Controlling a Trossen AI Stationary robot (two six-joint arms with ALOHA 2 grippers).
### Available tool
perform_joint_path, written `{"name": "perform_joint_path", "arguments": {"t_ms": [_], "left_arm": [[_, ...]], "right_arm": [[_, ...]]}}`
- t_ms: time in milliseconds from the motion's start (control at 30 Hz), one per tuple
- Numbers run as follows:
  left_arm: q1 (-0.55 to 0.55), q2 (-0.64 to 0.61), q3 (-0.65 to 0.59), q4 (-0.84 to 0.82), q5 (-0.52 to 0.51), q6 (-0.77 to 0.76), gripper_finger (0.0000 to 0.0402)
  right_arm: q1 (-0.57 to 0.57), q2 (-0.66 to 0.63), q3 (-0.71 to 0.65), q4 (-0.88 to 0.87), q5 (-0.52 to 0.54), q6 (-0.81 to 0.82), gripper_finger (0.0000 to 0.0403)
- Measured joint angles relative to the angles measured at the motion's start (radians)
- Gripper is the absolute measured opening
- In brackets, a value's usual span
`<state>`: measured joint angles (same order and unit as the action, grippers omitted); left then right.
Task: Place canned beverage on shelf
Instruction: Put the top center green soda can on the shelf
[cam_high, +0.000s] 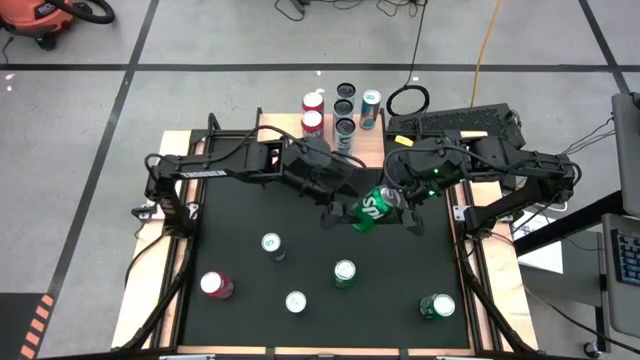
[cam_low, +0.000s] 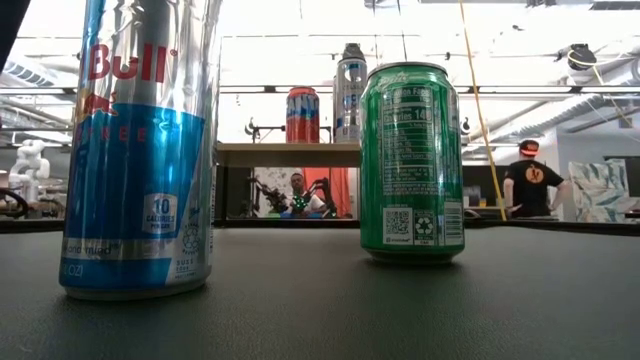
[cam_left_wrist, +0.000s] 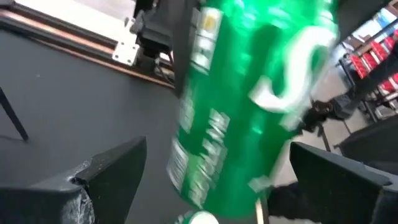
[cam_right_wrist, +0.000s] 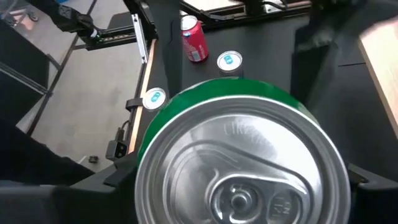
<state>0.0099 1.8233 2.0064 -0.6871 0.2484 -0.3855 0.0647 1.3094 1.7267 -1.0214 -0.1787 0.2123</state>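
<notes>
High view | right tool grips green can tilted | left tool open

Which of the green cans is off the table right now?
The green can tilted between the two arms, gripped by the right hand. The other two green cans stand upright on the black table.

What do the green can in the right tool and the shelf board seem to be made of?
Green can: likely aluminium, with a bare brushed lid, pull tab and glossy printed wall. Shelf board: light wood by its pale tan face; whether solid or laminate cannot be told.
</notes>
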Motion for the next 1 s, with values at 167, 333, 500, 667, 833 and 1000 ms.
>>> {"name": "perform_joint_path", "arguments": {"t_ms": [167, 333, 500, 667, 833, 1000], "left_arm": [[0.001, 0.015, 0.000, 0.048, 0.014, 0.003, 0.0399], [-0.001, 0.034, -0.002, 0.082, 0.065, 0.006, 0.0399], [-0.001, 0.048, -0.002, 0.047, 0.068, 0.000, 0.0384], [-0.001, 0.056, -0.002, 0.057, 0.070, 0.004, 0.0342], [-0.002, 0.056, -0.002, 0.075, 0.073, 0.009, 0.0303], [-0.001, 0.056, -0.002, 0.080, 0.087, -0.001, 0.0301]], "right_arm": [[0.000, 0.000, 0.000, 0.005, 0.001, 0.003, 0.0290], [0.000, 0.000, 0.000, 0.010, 0.021, 0.003, 0.0290], [-0.001, 0.000, 0.001, 0.010, 0.027, 0.011, 0.0290], [-0.001, 0.000, 0.001, 0.011, 0.025, 0.012, 0.0290], [0.000, -0.001, 0.002, 0.011, 0.018, 0.036, 0.0291], [0.000, -0.001, 0.002, 0.008, 0.017, 0.113, 0.0312]]}}
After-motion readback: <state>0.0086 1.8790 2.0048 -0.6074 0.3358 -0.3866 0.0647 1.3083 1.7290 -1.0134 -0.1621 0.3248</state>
